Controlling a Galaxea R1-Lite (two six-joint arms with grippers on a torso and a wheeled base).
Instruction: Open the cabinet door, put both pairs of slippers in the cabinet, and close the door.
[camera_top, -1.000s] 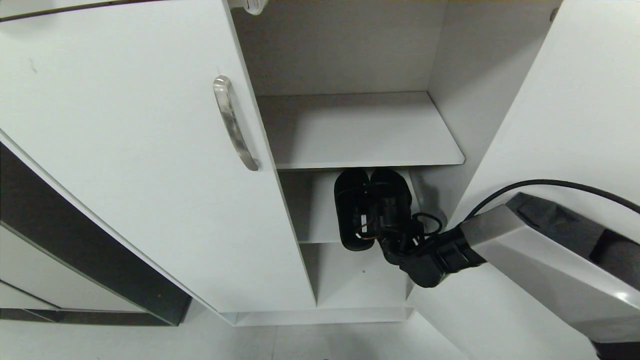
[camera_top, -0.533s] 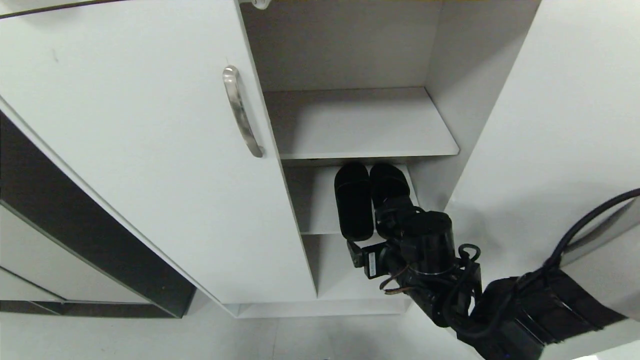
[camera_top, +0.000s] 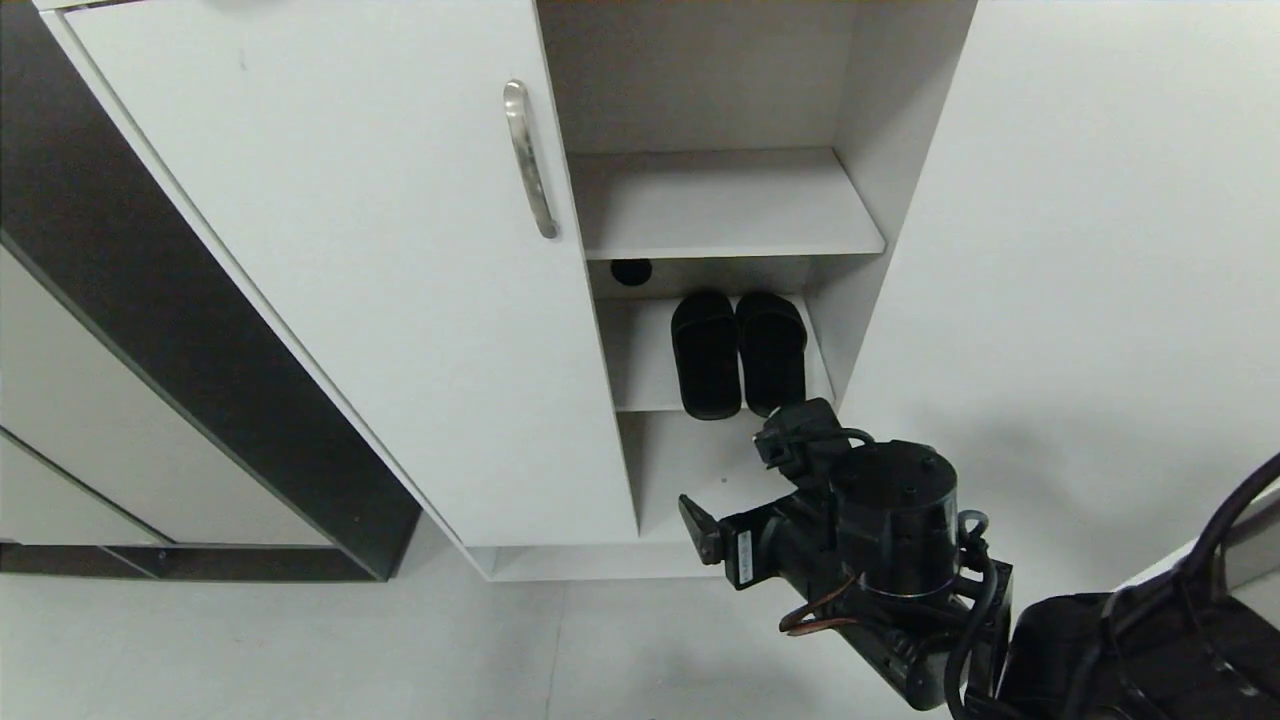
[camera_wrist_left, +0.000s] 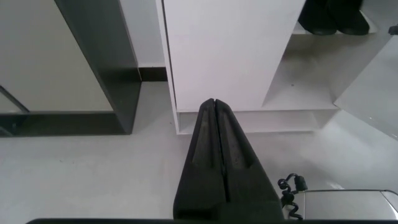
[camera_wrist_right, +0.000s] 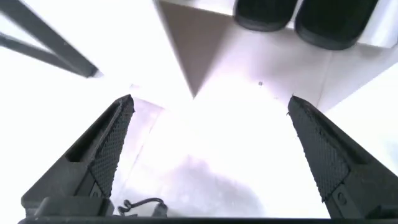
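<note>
Reading the cabinet (camera_top: 700, 70) first: you have its door (camera_top: 1080, 250) swung wide on the right, so opening looks done. One black pair of slippers (camera_top: 740, 352) sits side by side on the middle shelf (camera_top: 640, 350); by my judgement the second pair and the closing are left. Your right gripper (camera_top: 745, 480) hangs just outside the lower compartment, fingers spread, empty. Your left gripper (camera_wrist_left: 214, 155) is pinched together on nothing. Small white label (camera_top: 745, 553) by the right gripper: print too small to read.

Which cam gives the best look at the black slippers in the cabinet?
Head view: the black slippers show whole, side by side on the middle shelf. Right wrist view catches just their near ends, cut off at the frame edge; left wrist view likewise.
</note>
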